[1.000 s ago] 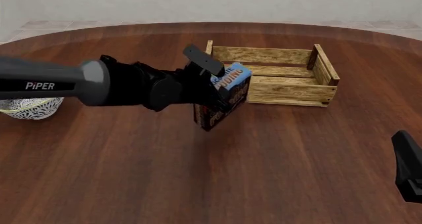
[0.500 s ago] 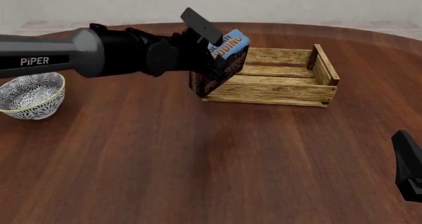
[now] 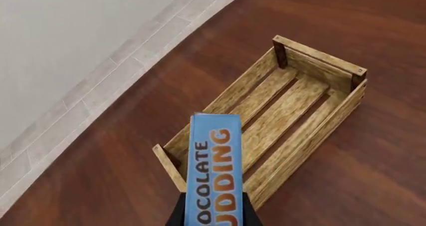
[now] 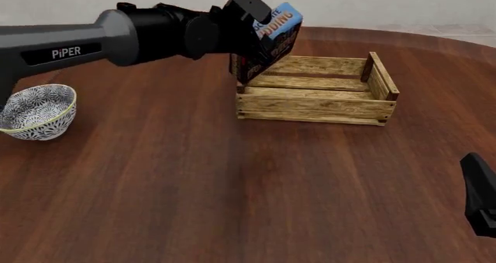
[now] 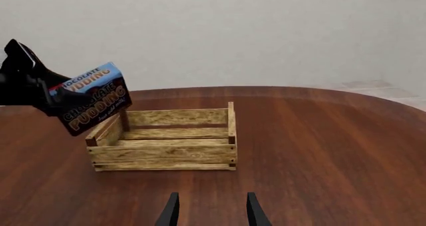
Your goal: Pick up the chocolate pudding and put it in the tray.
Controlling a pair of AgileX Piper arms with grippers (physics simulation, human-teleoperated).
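My left gripper [image 4: 259,28] is shut on the chocolate pudding [image 4: 271,41], a dark brown carton with a blue top band. It holds the carton tilted in the air above the left end of the tray [image 4: 314,107], a light-wood slatted crate. The left wrist view shows the carton's blue top [image 3: 213,176] over the tray's near end [image 3: 266,131]. The right wrist view shows the carton [image 5: 92,99] above the tray's left end board [image 5: 109,131]. My right gripper [image 5: 209,211] is open and empty, low at the front right [image 4: 480,196], far from the tray.
A white-and-grey patterned bowl [image 4: 37,112] sits on the brown wooden table [image 4: 194,187] at the left. The table's far edge curves behind the tray, with a pale wall beyond.
My left gripper has lifted the chocolate pudding up and slightly to the right, from beside the tray's front left corner to above its left end. The right arm has not moved.
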